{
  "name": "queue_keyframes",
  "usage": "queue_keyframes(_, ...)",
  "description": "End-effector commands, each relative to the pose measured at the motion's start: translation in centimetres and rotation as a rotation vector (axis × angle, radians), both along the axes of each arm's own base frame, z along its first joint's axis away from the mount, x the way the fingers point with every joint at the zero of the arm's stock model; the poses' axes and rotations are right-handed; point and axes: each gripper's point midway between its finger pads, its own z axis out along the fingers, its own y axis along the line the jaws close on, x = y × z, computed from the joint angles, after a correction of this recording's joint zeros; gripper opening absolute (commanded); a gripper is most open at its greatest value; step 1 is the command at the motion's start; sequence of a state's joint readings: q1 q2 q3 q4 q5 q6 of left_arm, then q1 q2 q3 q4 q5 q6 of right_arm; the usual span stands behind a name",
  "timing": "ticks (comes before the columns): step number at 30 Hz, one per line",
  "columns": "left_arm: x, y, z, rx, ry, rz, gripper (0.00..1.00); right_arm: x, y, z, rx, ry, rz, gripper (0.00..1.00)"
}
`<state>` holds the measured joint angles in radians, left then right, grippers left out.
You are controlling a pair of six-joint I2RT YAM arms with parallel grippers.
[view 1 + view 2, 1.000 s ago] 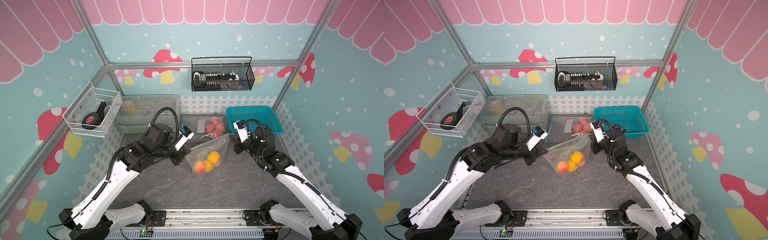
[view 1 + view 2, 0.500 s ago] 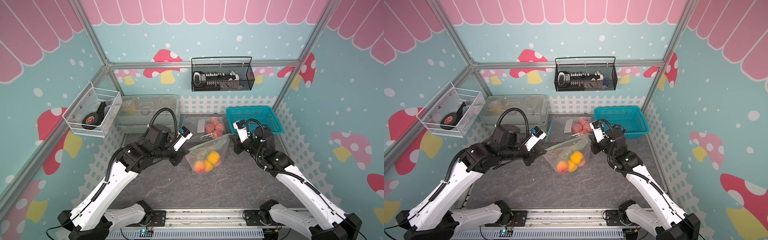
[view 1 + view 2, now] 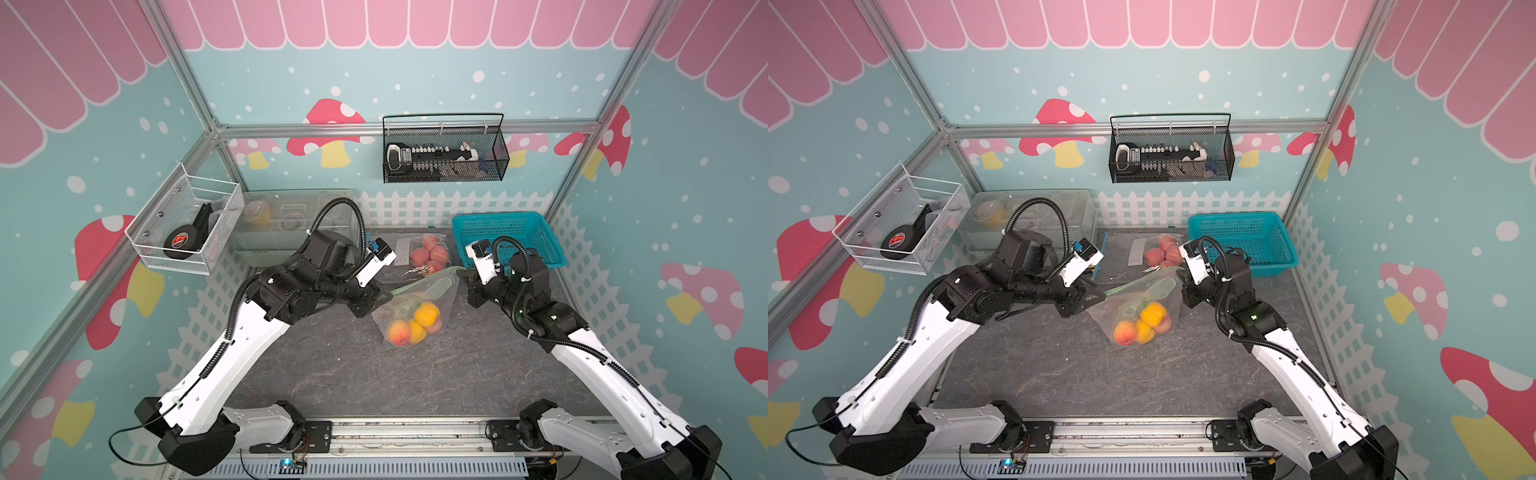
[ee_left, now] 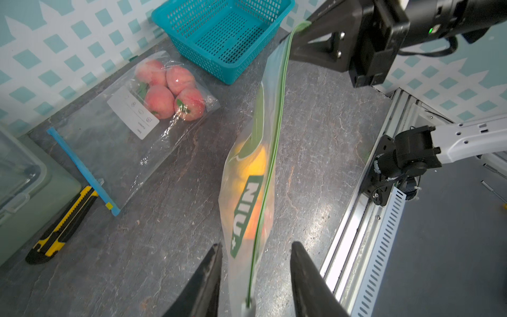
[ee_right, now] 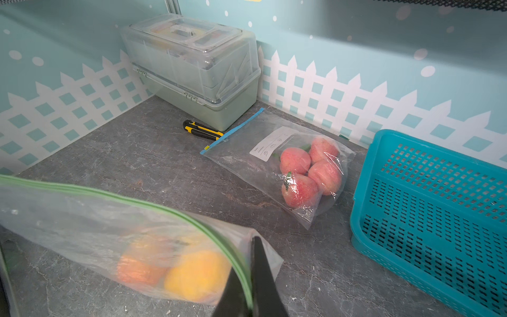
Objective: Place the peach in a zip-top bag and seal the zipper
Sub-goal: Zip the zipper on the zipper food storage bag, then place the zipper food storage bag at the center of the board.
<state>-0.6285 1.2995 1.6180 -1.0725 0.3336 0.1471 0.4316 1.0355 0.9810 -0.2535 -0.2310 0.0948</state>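
Peach (image 3: 398, 332) low in the zip-top bag (image 3: 434, 289), bunched with other orange and yellow fruit in the sagging bottom corner. At the left gripper (image 4: 255, 285), jaws parted, one on each side of the bag's near zipper end, with a clear gap to the plastic on both sides in the left wrist view; nothing held. At the right gripper (image 5: 248, 291), jaws pinched together on the opposite top corner of the bag, right on the green zipper (image 5: 164, 208), keeping that corner clear of the table. Between the two grippers, zipper strip stretched in a nearly straight line; sealed all along or not, cannot tell. Below the strip, clear film with green print hanging slack; touching the grey tabletop (image 3: 374, 374) or just above it, cannot tell. Farther back, flat on the tabletop, second clear bag (image 5: 238, 164) with a blue zipper and four pink peaches inside, well apart from both grippers. Beside that, against the back fence, teal basket (image 5: 365, 192). On the other side, yellow-and-black utility knife (image 4: 63, 225) lying just beside a lidded plastic box (image 5: 192, 68).
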Motion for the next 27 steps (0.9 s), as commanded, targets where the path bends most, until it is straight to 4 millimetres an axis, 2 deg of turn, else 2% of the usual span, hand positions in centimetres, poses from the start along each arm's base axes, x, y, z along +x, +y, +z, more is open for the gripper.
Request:
queue_keyframes(1, 0.2, -1.3, 1.0, -0.013, -0.013, -0.071, 0.42, -0.1, 0.5, -0.1, 0.001, -0.010, 0.036, 0.00)
queue_keyframes(10, 1.4, -5.0, 1.1, -0.011, -0.008, -0.153, 0.42, -0.5, 1.1, -0.2, 0.000, -0.008, 0.082, 0.00)
queue_keyframes(18, 2.3, -7.2, -0.5, 0.025, 0.017, -0.177, 0.39, -0.7, 1.1, -0.3, 0.001, -0.006, 0.091, 0.00)
queue_keyframes(24, 2.5, -8.5, -1.4, 0.042, 0.033, -0.196, 0.34, -0.7, 1.3, -0.3, 0.002, -0.006, 0.098, 0.00)
queue_keyframes(27, 2.6, -9.1, -2.0, 0.056, 0.038, -0.201, 0.26, -0.7, 1.2, -0.2, 0.001, -0.010, 0.098, 0.00)
